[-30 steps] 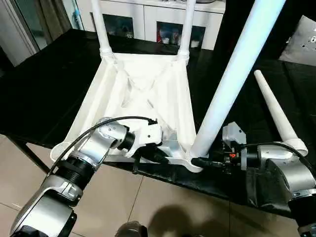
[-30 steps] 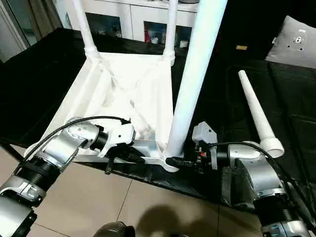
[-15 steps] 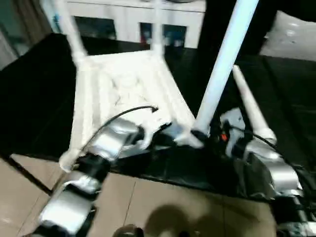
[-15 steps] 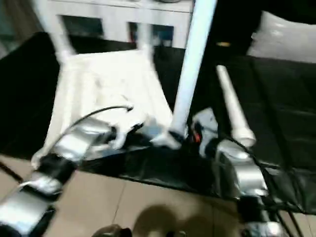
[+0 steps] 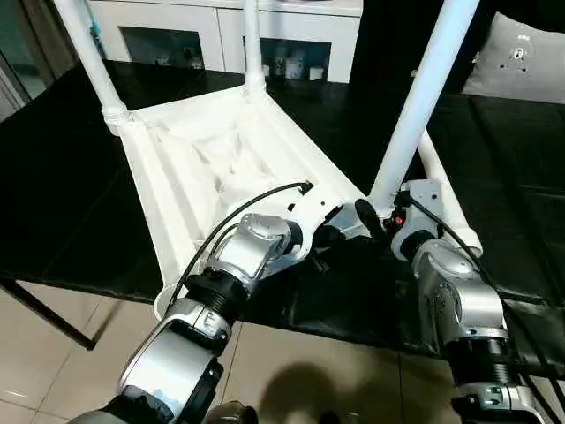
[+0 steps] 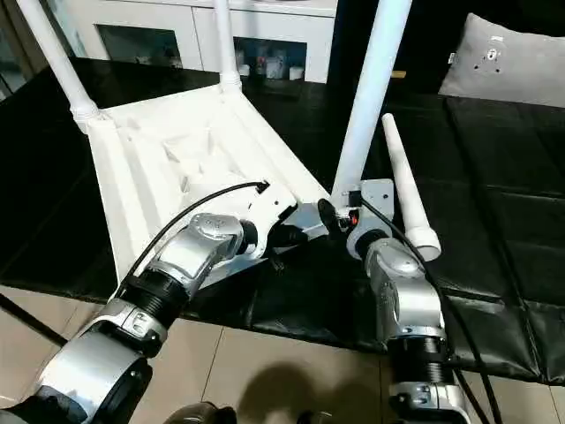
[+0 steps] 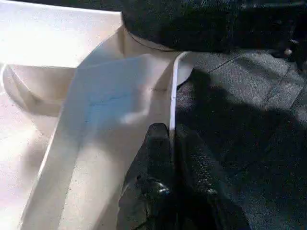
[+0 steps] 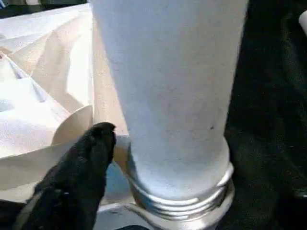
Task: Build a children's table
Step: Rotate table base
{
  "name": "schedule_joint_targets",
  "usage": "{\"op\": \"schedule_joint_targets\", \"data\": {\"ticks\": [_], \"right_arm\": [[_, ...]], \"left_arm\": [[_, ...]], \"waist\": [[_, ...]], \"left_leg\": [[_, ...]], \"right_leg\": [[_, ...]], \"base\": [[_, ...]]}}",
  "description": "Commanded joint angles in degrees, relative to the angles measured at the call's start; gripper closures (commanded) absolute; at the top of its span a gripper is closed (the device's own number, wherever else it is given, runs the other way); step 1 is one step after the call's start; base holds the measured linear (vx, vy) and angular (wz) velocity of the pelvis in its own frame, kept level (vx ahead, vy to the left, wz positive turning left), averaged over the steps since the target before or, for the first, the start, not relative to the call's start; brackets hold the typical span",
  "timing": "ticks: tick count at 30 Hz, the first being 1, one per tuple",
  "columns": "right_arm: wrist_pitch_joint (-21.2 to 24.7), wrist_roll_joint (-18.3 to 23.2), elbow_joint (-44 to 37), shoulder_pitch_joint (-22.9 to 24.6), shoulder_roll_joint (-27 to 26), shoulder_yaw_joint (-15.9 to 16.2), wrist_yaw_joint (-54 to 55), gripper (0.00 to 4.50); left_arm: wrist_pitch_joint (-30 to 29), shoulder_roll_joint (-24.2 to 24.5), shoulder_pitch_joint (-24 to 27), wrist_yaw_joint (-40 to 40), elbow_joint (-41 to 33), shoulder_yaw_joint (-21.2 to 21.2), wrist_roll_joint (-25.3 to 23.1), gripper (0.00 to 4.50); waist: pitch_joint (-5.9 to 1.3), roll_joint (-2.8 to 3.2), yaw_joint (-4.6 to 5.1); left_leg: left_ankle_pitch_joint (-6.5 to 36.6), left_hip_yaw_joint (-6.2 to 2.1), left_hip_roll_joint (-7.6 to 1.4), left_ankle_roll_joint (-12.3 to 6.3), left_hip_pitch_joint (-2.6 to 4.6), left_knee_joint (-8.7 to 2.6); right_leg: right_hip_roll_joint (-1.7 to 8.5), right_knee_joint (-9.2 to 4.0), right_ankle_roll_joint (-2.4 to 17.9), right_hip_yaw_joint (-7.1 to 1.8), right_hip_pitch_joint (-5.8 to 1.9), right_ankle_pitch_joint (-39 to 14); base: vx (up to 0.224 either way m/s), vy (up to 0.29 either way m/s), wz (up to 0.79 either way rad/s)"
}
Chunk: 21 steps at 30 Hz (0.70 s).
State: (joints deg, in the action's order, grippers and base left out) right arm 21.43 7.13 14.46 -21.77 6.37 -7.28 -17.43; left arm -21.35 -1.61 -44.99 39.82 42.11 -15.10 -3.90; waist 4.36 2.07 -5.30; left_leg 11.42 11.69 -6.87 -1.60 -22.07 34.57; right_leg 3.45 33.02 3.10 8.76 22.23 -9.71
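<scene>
Looking down, you've got the black bench [image 5: 79, 168] carrying the upturned white tabletop [image 5: 212, 168], ribbed underside facing up, its near end at the bench's front edge. Behind it stands the white cabinet [image 5: 212, 35] with glass doors. Three legs stand upright in corner sockets: far-left leg [image 5: 88, 57], far-right leg [image 5: 252, 44], and the near-right leg [image 5: 424, 97], which rises out of the top of frame. Your fourth leg [image 6: 404, 185] lies loose on the bench just right of the near-right leg, wide end toward you. A grey cushion [image 6: 508, 66] sits at far right. Your left gripper [image 7: 171, 143] is pinched shut on the tabletop's thin near rim, one finger either side of the wall, close to the near-right corner socket. Your right gripper [image 5: 371, 216] sits at the base of the near-right leg; one black finger [image 8: 79, 182] rests beside the leg's threaded collar, against the socket rim. The other finger isn't visible, but that gripper is open, not clamped on the leg.
</scene>
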Motion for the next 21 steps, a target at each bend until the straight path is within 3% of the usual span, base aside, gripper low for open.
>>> {"op": "schedule_joint_targets", "data": {"ticks": [1,6,8,11,14,17,18,19,21], "right_arm": [[0.0,1.3,-0.8,1.1,-1.2,2.6,-1.6,0.40],[-0.8,0.9,-5.7,3.9,0.3,0.1,0.8,0.08],[-0.9,0.7,-7.7,4.8,0.5,-0.4,1.5,0.00],[-1.5,0.9,-13.0,7.3,0.6,-1.6,2.4,0.00],[-1.2,2.1,-17.5,9.2,0.7,-2.5,2.5,0.00],[0.0,2.9,-20.9,11.0,1.4,-2.1,1.3,0.00],[0.8,3.0,-21.5,11.2,1.5,-1.9,1.1,0.00],[3.8,2.9,-22.8,12.0,2.2,-0.9,0.8,0.00],[5.2,2.7,-23.3,12.5,2.9,0.2,0.1,0.00]], "left_arm": [[3.6,-0.9,-1.7,0.0,-2.3,0.2,1.3,4.50],[7.4,0.2,-2.9,-2.1,1.3,0.4,-0.4,4.50],[7.8,-0.1,-3.0,-1.4,1.6,1.6,0.8,3.97],[10.0,-0.4,-2.6,-0.8,0.9,3.6,2.9,3.90],[13.1,-0.6,-1.5,-1.2,-0.5,5.5,5.1,3.54],[11.5,-0.3,0.8,0.5,-5.6,8.4,9.2,3.54],[11.0,0.1,1.4,0.3,-6.8,8.8,9.4,3.54],[9.7,1.1,2.3,-0.5,-9.1,9.5,9.2,3.54],[8.5,2.6,3.3,-1.0,-11.5,9.9,8.8,3.54]], "waist": [[-4.41,-0.77,-0.43],[-4.22,-1.18,-0.50],[-4.13,-1.14,-0.40],[-4.08,-1.05,-0.42],[-4.01,-1.13,-0.41],[-3.97,-1.39,-0.44],[-3.94,-1.25,-0.47],[-3.84,-1.59,-0.33],[-3.79,-1.43,-0.18]], "left_leg": [[7.9,-4.51,-8.63,-3.56,1.37,-4.11],[9.1,-4.40,-8.32,-3.26,1.39,-4.17],[9.1,-4.54,-8.46,-3.15,1.27,-4.31],[9.9,-4.62,-8.73,-2.68,1.38,-4.44],[10.9,-4.58,-8.77,-2.50,1.47,-4.61],[10.8,-4.39,-8.60,-2.60,1.30,-4.52],[10.7,-4.49,-8.67,-2.36,1.35,-4.55],[10.6,-4.37,-8.60,-2.64,1.26,-4.59],[10.9,-4.57,-8.58,-2.53,1.33,-4.61]], "right_leg": [[9.55,-4.37,7.2,-5.79,-3.18,-11.6],[9.73,-4.72,6.4,-5.91,-3.17,-13.5],[9.69,-4.77,6.1,-5.88,-3.21,-14.6],[9.80,-4.86,6.3,-5.94,-3.07,-14.4],[9.81,-4.55,6.9,-6.02,-2.96,-13.3],[9.92,-4.69,7.1,-6.07,-3.04,-13.9],[9.86,-4.53,7.1,-6.05,-3.04,-14.3],[9.72,-4.69,6.8,-6.05,-2.97,-14.8],[9.62,-4.68,6.0,-6.01,-3.04,-16.7]], "base": [[0.000,0.000,0.00],[0.000,0.000,0.00],[0.000,0.000,0.00],[0.000,0.000,0.00],[0.000,0.000,0.00],[0.000,0.000,0.00],[0.000,0.000,0.00],[0.000,0.000,0.00],[0.000,0.000,0.00]]}}
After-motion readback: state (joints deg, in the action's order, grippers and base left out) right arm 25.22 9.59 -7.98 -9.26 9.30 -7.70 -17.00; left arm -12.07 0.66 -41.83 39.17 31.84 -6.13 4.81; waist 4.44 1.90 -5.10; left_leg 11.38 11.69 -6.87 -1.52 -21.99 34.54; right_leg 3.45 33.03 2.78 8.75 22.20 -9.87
